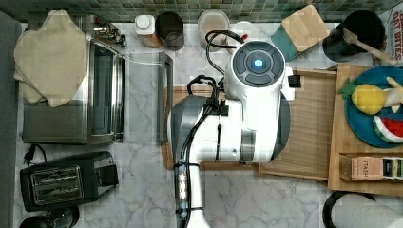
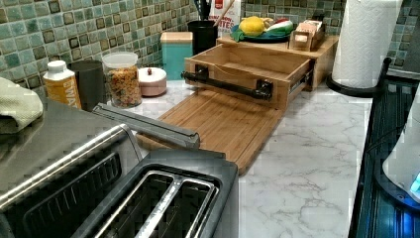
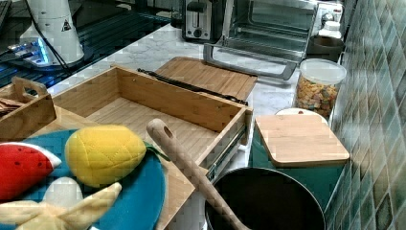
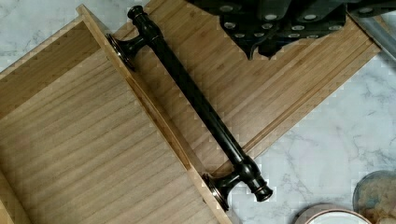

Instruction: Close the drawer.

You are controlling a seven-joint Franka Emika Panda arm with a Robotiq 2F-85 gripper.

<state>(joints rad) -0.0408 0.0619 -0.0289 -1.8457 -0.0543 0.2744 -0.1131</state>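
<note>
Bamboo, pale and grained, makes up the drawer (image 2: 250, 63), which stands pulled well out of its cabinet (image 2: 322, 52) over the counter (image 2: 307, 163), its floor bare and its slide rail exposed along the side. It reaches over the near end of the grooved cutting board (image 2: 218, 124) lying on the marble. Across its front panel runs a dark metal bar handle (image 4: 196, 100) on two round posts, the natural place to push. My pincer (image 4: 280, 21) hangs above the cutting board, well higher than that handle and apart from it, touching nothing; I judge I am placed here so that, once I am lowered, a push toward the cabinet would meet the bar or the front panel squarely. My pincer is pressed together. In the top view my own arm (image 1: 237, 109) covers the drawer's front and handle. How deep the drawer must travel I cannot make out.
</note>
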